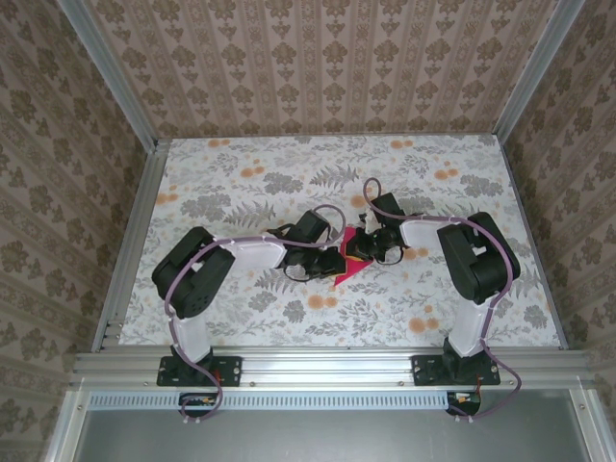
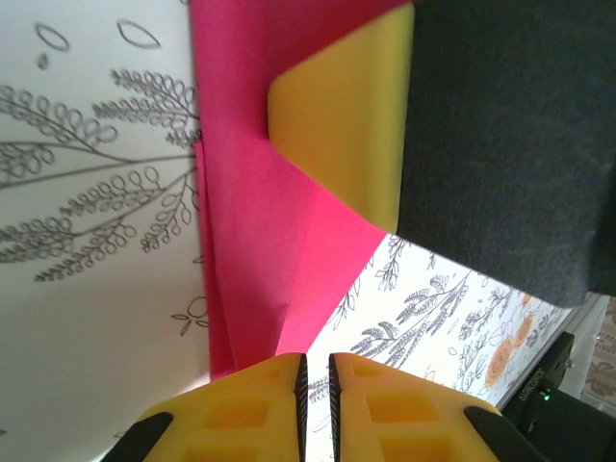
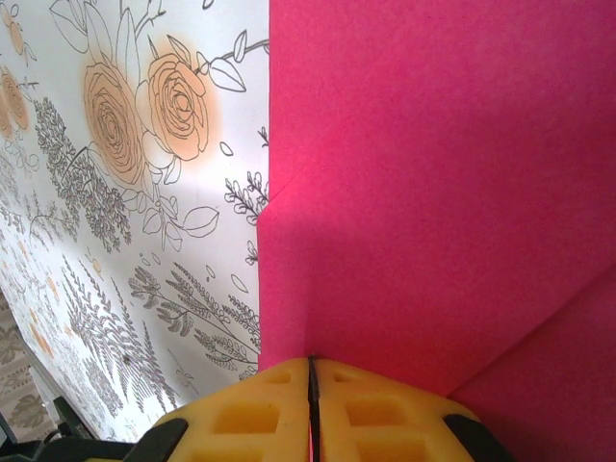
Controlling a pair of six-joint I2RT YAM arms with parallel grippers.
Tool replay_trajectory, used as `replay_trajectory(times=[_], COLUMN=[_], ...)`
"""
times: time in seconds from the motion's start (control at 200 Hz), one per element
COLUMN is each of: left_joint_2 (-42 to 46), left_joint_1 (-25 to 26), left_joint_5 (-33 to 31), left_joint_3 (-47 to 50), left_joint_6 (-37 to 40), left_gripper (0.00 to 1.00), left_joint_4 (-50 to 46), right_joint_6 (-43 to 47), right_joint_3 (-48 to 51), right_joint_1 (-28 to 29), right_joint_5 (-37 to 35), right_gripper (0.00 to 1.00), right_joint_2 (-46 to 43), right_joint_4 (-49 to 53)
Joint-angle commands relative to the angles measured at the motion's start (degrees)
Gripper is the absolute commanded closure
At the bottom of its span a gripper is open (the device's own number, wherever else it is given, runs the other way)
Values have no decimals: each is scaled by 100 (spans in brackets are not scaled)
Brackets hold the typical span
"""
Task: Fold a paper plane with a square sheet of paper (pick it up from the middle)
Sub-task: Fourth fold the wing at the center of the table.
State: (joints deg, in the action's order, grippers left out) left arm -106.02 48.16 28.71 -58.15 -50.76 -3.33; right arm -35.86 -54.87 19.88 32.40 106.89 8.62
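Note:
The magenta-pink square sheet of paper lies partly folded on the flowered tablecloth at the table's middle, between both grippers. In the right wrist view the paper rises as a creased fold, and my right gripper is shut on its lower edge where the crease ends. In the left wrist view the paper has angled flaps; my left gripper stands at its corner, jaws parted by a narrow gap with only tablecloth showing between them. One yellow finger of the right gripper presses on the paper. In the top view the left gripper faces the right gripper.
The flowered tablecloth covers the table, with free room behind and to both sides of the paper. Aluminium frame rails run along the near edge and sides, with patterned walls beyond.

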Motion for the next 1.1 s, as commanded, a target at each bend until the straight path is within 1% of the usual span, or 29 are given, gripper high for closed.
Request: replay_trajectory(times=[0.0,0.395,0.605,0.825,0.97,1.095], left_joint_2=[-28,-287,-244,-169,-122,130], left_joint_1=[51,69,79,79,105,112], left_joint_5=[51,-137,-246,-513,-429,-278], left_joint_3=[-152,-157,-72,-110,-208,-248], left_joint_6=[124,80,88,170,224,205], left_gripper=[83,84,85,86,86,86], left_joint_4=[-238,-695,-880,-1235,-1252,-1060], right_joint_6=[-20,-22,-17,-27,-18,-34], right_joint_3=[56,65,64,51,29,9], right_joint_1=[2,6,-1,5,7,1], right_joint_5=[-634,-700,-735,-752,-753,-762], right_gripper=[89,89,89,89,89,89], right_joint_2=[370,412,454,497,528,539], right_joint_4=[402,450,482,474,513,533])
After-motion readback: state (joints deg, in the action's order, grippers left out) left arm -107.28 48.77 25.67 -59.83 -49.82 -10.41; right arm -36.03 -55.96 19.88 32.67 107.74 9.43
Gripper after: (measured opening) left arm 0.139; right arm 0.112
